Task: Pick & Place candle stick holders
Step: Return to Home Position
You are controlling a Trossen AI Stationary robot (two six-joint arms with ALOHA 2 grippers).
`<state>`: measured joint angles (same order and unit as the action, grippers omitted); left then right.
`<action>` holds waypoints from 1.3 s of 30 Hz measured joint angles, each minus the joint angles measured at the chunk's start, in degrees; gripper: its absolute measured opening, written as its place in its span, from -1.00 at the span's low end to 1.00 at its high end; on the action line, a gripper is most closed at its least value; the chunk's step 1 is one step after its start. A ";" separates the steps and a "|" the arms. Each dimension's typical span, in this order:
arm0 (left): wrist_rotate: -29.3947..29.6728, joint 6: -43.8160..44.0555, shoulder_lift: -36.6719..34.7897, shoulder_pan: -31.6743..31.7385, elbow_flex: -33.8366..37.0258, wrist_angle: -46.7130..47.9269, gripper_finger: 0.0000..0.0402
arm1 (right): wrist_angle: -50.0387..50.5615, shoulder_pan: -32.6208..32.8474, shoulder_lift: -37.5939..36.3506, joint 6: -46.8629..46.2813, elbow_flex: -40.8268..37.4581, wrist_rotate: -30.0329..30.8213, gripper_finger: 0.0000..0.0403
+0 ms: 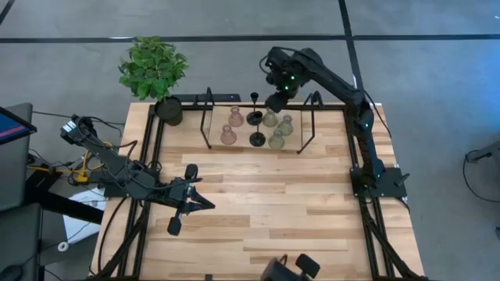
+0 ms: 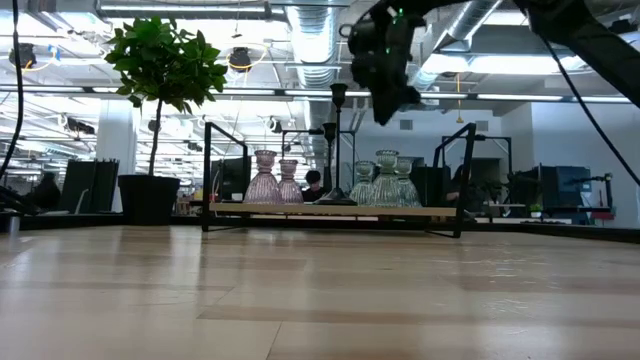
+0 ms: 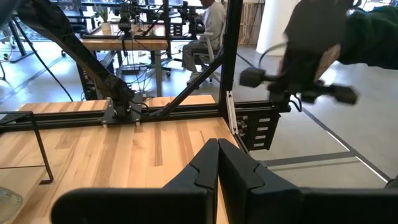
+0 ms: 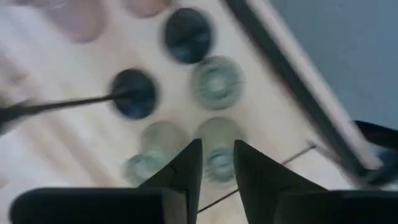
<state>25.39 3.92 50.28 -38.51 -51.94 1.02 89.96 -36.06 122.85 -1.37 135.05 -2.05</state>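
Note:
The candle stick holders stand on their bases in a cluster at the table's far middle: two pink glass ones (image 1: 231, 126), two thin black ones (image 1: 256, 129) and three olive-green glass ones (image 1: 277, 129). In the low view they stand on a low wooden board (image 2: 330, 211). My right gripper (image 1: 275, 101) hangs well above the green holders (image 4: 214, 134), pointing down. It is open with a narrow gap (image 4: 217, 152) and nothing between its fingers. My left gripper (image 1: 205, 204) waits shut (image 3: 217, 165) over the table's near left, pointing level.
Tall black wire frames (image 1: 208, 117) (image 1: 308, 123) stand at the board's left and right ends. A black pot with a green plant (image 1: 156, 70) sits at the far left corner. Bare wood (image 1: 273, 203) lies between the board and the near edge.

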 joint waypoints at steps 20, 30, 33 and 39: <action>3.56 -5.18 -8.98 -0.49 0.00 1.64 -0.98 | -7.33 14.67 -28.48 3.68 -1.29 -3.93 -1.00; 6.19 -7.11 -10.56 -2.58 0.00 2.03 -0.98 | -13.16 32.57 -35.95 4.59 -1.27 0.43 -1.00; 6.64 -7.13 -10.56 -2.64 0.00 2.05 -0.98 | -12.89 36.79 -35.88 4.51 -1.29 3.50 -1.00; 6.74 -7.10 -10.56 -2.64 0.00 2.05 -0.98 | -10.37 42.25 -35.93 -0.12 -1.29 11.32 -1.00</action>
<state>32.12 -3.18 39.72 -41.15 -51.94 3.07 79.59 6.19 86.91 -1.49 133.75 9.27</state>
